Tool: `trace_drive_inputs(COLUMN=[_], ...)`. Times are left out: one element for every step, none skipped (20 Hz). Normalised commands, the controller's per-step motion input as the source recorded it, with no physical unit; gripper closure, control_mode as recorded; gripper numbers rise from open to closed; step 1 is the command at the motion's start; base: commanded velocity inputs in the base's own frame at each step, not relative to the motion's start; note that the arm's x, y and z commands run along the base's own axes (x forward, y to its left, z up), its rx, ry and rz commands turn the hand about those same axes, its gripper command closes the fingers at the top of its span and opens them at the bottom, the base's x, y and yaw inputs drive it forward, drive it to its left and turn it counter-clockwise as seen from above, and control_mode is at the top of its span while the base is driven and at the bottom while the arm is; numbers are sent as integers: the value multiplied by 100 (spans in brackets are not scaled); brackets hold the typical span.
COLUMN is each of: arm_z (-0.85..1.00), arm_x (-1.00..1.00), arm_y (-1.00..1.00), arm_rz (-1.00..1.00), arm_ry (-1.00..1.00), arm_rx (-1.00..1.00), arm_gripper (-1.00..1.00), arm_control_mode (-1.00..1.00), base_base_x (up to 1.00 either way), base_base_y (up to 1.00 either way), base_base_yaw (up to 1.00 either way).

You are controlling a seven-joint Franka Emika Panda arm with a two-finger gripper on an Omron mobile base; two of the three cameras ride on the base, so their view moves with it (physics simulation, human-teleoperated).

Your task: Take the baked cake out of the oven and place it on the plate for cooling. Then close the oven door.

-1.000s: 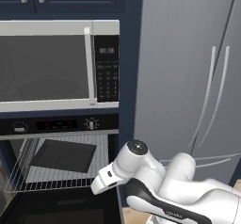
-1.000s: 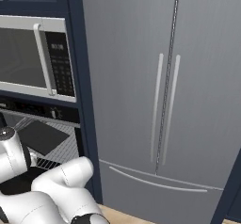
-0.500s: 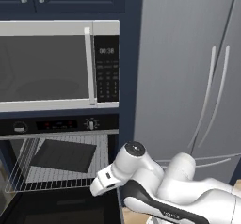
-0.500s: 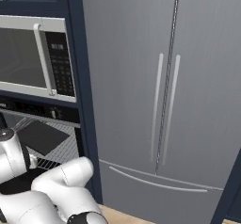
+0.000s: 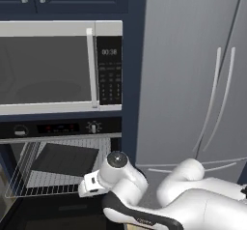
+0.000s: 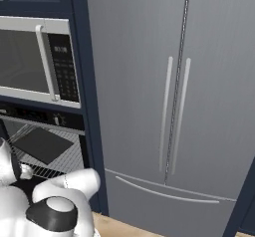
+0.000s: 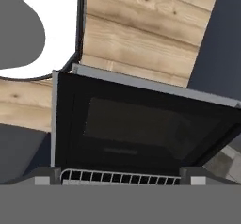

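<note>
Black oven door (image 7: 141, 129) open over wood floor (image 7: 141, 30); rack (image 5: 58, 176) in base views.

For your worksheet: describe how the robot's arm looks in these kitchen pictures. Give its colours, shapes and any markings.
The arm is made of glossy white, rounded, bulging segments. A dark band with faint small lettering wraps one link. A joint ends in a round dark grey cap with a small bright mark at its centre; in the right base view another cap is dark-rimmed with a pale top. No cables show.

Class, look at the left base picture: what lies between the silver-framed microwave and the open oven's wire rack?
The oven's dark control strip, with small display and round knobs, in the left base view.
</note>
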Motion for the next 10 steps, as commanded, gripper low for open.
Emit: trace_drive_inputs(arm_z=[0, 0, 0, 0, 0, 0, 0, -1, 0, 0], arm_x=[22, 21, 20, 19, 23, 20, 28, 27, 26, 24], arm_y=[38, 39, 39, 39, 39, 34, 33, 32, 32, 29], arm_rz=[-21, -20, -20, -20, -20, -19, -18, -17, -16, -14], arm_ry=[0, 0, 0, 0, 0, 0, 0, 0, 0, 0], arm_rx=[0, 0, 0, 0, 0, 2, 3, 5, 6, 9], arm_gripper=[-100, -100, -100, -100, -100, -100, -100, -100, -100, -100], arm_control_mode=[-100, -100, -100, -100, -100, -100, -100, -100, -100, -100], base_base_x=[0, 0, 0, 0, 0, 0, 0, 0, 0, 0], base_base_y=[0, 0, 0, 0, 0, 0, 0, 0, 0, 0], base_base_yaw=[0, 0, 0, 0, 0, 0, 0, 0, 0, 0])
